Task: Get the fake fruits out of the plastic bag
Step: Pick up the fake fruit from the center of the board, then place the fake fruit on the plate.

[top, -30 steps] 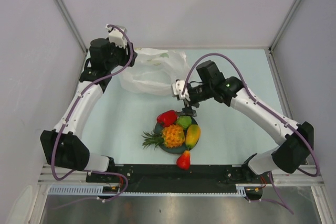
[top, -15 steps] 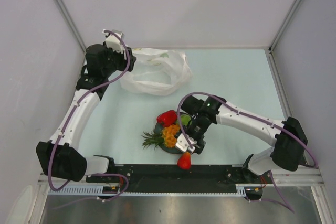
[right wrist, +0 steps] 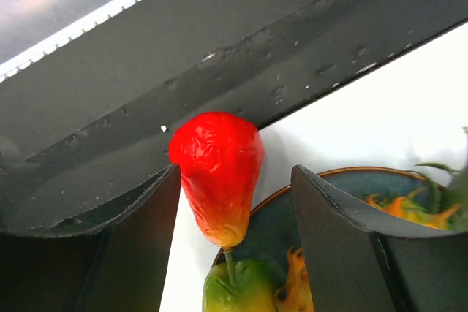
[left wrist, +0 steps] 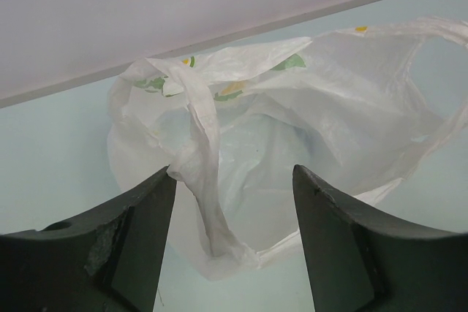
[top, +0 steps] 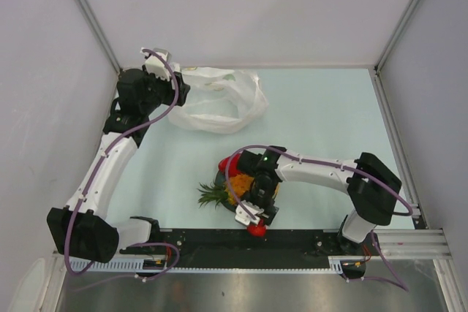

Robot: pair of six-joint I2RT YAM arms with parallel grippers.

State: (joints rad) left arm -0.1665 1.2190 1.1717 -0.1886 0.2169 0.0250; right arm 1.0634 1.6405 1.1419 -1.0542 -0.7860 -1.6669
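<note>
Right wrist view puts the red pear-shaped plastic fruit [right wrist: 217, 173] between the right fingers [right wrist: 344, 246]. They stand spread to either side of it, one just beside its skin and the other apart, pinching nothing. The fruit lies at the near rim of the dark blue-grey round plate [right wrist: 329, 180]. Its broad end is out over the black rail, and its stem points at the green end of the long yellow fruit [right wrist: 238, 290].

From above, the orange-yellow plastic pineapple [top: 235, 184] sits on the same plate, well apart from the thin translucent white plastic bag [top: 216, 104] at the far left of the desk. The left fingers [left wrist: 124, 253] are also spread, with one loop handle running between them ungripped. The bag looks slack, and no fruit shows inside it.

The step in hand appears to be picking up the stray red piece. To do it well, the fingers should centre on its widest part. They should close gently, since a glossy tapered shape may squirt out toward the rail. The lift should clear the rim without nudging the yellow one.
</note>
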